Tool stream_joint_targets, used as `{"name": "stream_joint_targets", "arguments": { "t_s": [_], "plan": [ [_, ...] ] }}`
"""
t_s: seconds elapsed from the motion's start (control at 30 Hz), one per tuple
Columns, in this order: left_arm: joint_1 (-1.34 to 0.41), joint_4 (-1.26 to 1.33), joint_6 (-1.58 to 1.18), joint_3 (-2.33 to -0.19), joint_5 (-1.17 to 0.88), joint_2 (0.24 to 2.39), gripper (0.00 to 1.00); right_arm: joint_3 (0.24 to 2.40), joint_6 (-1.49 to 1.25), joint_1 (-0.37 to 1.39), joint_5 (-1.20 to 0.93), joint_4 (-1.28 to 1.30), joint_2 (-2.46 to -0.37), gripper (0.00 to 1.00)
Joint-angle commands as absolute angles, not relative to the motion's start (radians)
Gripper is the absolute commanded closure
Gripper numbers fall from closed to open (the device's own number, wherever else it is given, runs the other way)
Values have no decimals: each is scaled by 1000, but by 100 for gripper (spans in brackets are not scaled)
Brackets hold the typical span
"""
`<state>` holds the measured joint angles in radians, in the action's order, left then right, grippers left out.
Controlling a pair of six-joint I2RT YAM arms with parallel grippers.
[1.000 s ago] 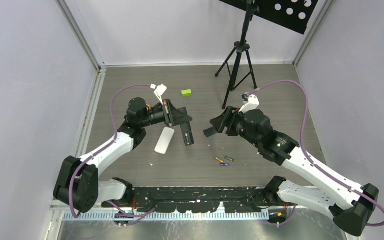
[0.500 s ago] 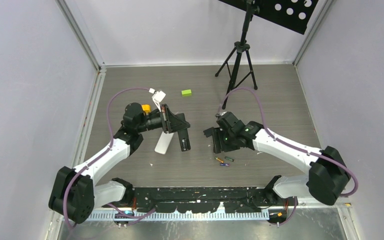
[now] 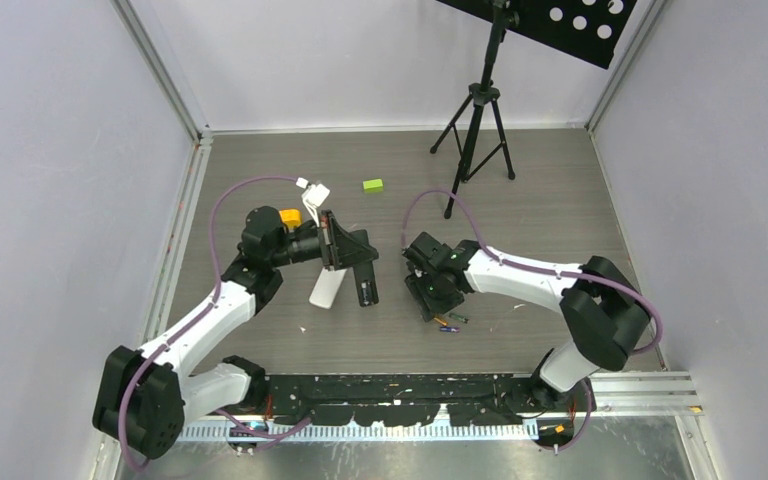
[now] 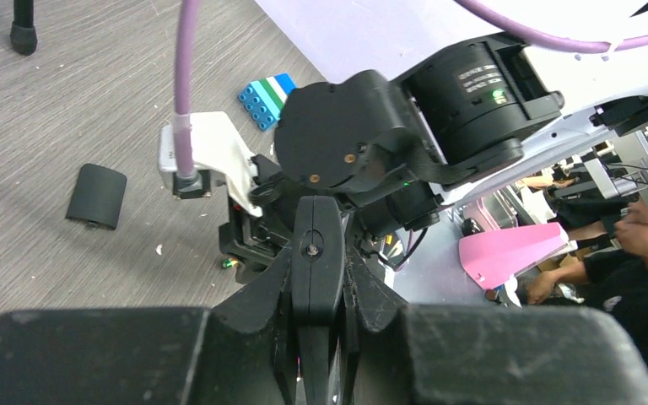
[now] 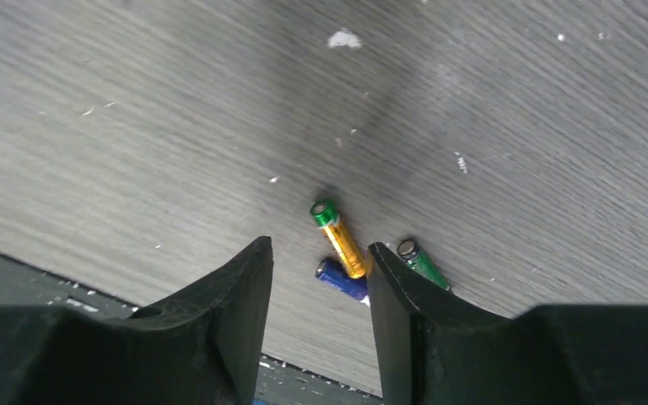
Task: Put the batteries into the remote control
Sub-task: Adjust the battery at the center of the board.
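Batteries lie just ahead of right gripper.

On my overhead feed, a black tripod stands at the far side of the grey wood-grain bench, with a black perforated panel at its top. A small green block lies to the tripod's left — well apart from its feet. My left wrist feed shows a blue, green and white studded brick on the bench, right of one tripod foot. White flecks dot the bench.
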<state>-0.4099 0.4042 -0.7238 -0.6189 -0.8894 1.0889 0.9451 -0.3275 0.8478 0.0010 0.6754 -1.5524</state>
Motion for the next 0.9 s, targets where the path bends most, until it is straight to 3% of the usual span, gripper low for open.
{"name": "stream_joint_targets", "arguments": {
  "t_s": [0.0,0.23,0.57,0.87],
  "plan": [
    [-404,390,-707,-662,-900,1049,100,980,-308,849,63,677,-1588,52],
    [-403,366,-714,-664,-887,1034,100,974,-294,854,79,653,-1614,61],
    [-403,298,-719,-665,-849,998,100,956,-384,853,125,599,-1614,87],
    [-403,267,-744,-666,-790,980,100,935,-713,850,305,532,-1582,89]
  ]
}}
